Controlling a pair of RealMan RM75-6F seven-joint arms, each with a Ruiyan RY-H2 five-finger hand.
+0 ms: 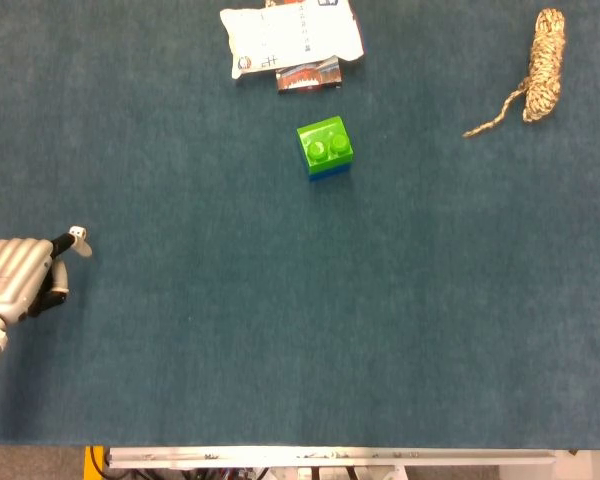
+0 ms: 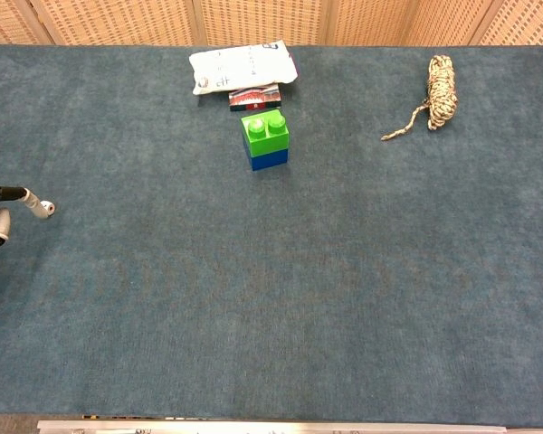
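Observation:
A tiny white die (image 1: 77, 233) lies on the blue cloth near the table's left edge. My left hand (image 1: 18, 279) comes in from the left, back upward, and one outstretched fingertip (image 1: 80, 247) reaches the die. In the chest view that fingertip (image 2: 36, 204) touches or overlaps the die (image 2: 48, 208); I cannot tell which. Nothing is held in the hand. My right hand shows in neither view.
A green brick stacked on a blue one (image 1: 325, 147) stands at the centre back. Behind it lie a white printed packet (image 1: 290, 35) on a small red pack (image 1: 308, 77). A coiled rope (image 1: 542, 75) lies at the back right.

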